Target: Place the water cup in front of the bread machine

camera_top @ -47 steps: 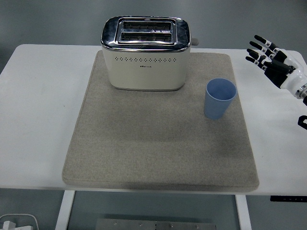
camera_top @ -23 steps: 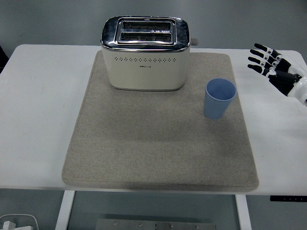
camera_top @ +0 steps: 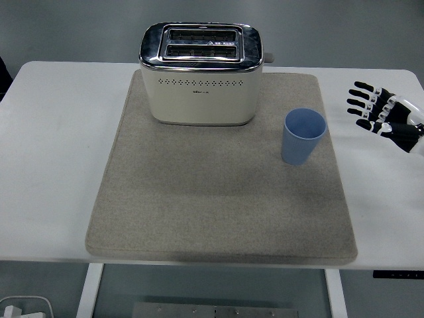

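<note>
Cup sits straight off the right hand's fingertips, nothing held yet

Head view: the blue water cup (camera_top: 304, 136) stands upright on the grey mat (camera_top: 199, 212), off the bread machine's (camera_top: 201, 73) front right corner rather than in front of it. The right hand (camera_top: 381, 116) hovers over the white surface (camera_top: 53, 152) near the right edge, fingers (camera_top: 361, 105) spread and empty, pointing left toward the cup but apart from it. The left arm isn't visible, so the right looks like the one to reach.
</note>
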